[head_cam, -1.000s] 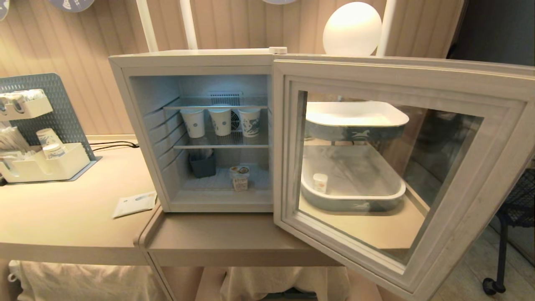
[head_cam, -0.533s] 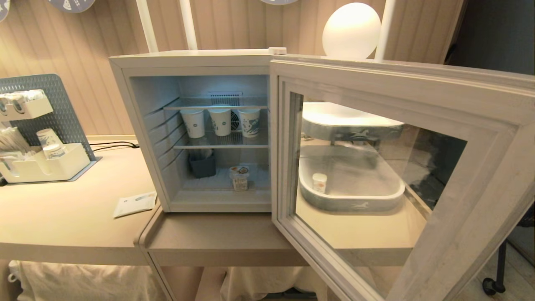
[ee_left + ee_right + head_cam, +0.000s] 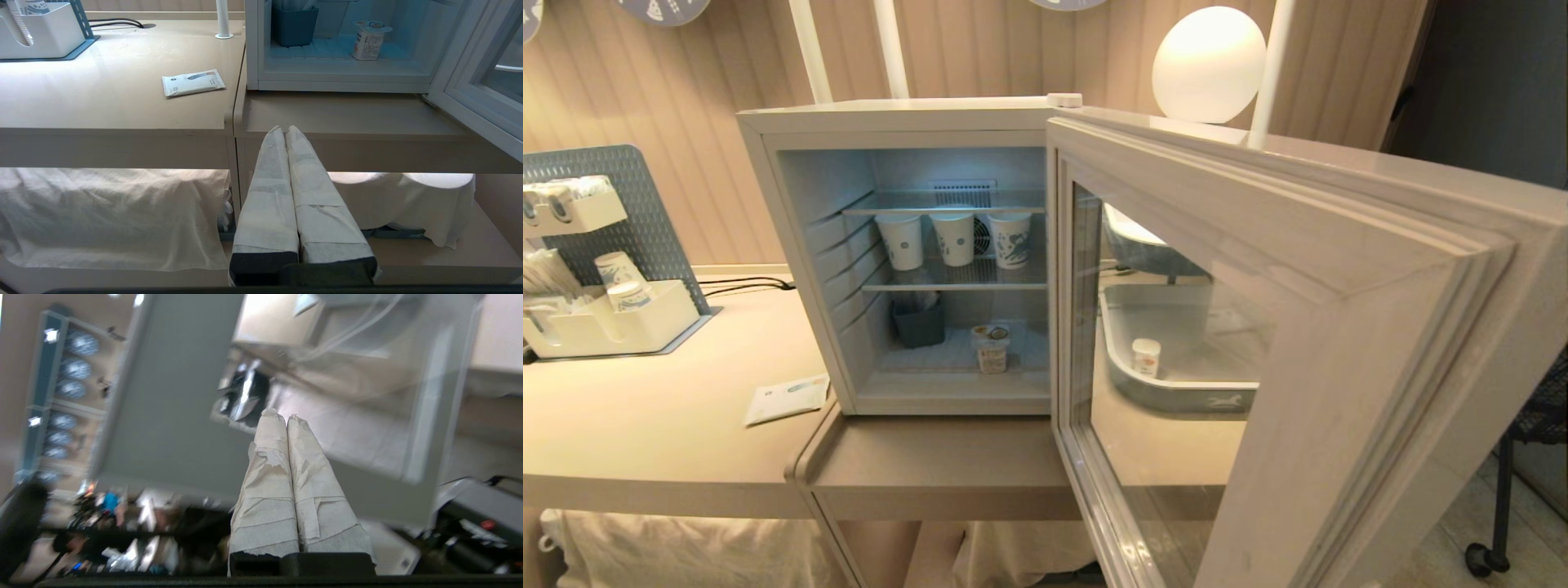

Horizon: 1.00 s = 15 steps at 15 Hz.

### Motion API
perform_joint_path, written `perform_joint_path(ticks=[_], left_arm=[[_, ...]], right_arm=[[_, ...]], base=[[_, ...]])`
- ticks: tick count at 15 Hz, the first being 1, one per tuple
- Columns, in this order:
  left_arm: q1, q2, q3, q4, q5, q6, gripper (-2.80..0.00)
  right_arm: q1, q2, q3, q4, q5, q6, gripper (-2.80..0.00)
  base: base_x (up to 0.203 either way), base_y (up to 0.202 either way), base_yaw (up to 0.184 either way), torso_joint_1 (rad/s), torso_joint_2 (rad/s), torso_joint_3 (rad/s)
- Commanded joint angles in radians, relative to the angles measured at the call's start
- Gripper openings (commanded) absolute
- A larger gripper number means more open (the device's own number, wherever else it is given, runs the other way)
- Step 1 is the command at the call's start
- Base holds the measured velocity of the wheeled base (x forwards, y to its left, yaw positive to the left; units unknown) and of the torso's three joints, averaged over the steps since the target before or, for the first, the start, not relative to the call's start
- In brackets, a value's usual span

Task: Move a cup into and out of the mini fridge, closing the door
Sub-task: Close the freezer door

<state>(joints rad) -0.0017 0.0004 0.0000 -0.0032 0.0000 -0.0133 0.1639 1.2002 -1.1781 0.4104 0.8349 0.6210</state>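
In the head view the fridge (image 3: 907,245) stands on the worktop (image 3: 645,425) with its door (image 3: 1307,351) swung wide toward 4 o'clock, and the cup (image 3: 991,349) sits on the fridge floor at about 5 o'clock from three paper cups (image 3: 956,238) on the shelf above; neither arm shows here. In the left wrist view the left gripper (image 3: 284,130) hangs below the worktop edge, its fingers (image 3: 269,179) pressed together on nothing, the cup at 1 o'clock from their tips. In the right wrist view the right gripper (image 3: 278,416) points at the door's glass, fingers (image 3: 267,486) together and empty.
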Motion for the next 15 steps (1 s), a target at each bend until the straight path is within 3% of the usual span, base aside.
perform_joint_path(ticks=[1,3,7,9,15], left_arm=[[0.0,0.0,0.002,0.0,0.0,-0.001,-2.8],[0.0,0.0,0.002,-0.001,0.0,-0.001,-2.8],[0.0,0.0,0.002,0.0,0.0,-0.002,-2.8],[0.0,0.0,0.002,-0.001,0.0,-0.001,-2.8],[0.0,0.0,0.002,-0.001,0.0,-0.002,-2.8]], right_arm=[[0.157,0.184,-0.001,-0.139,-0.246,0.015,-2.8],[0.29,0.291,-0.023,-0.246,-0.37,0.022,-2.8],[0.492,0.458,-0.17,-0.291,-0.519,0.025,-2.8],[0.553,0.558,-0.268,-0.284,-0.611,0.016,-2.8],[0.67,0.853,-0.665,-0.143,-0.728,-0.009,-2.8]], base=[[0.0,0.0,0.0,0.0,0.0,0.0],[0.0,0.0,0.0,0.0,0.0,0.0],[0.0,0.0,0.0,0.0,0.0,0.0],[0.0,0.0,0.0,0.0,0.0,0.0],[0.0,0.0,0.0,0.0,0.0,0.0]])
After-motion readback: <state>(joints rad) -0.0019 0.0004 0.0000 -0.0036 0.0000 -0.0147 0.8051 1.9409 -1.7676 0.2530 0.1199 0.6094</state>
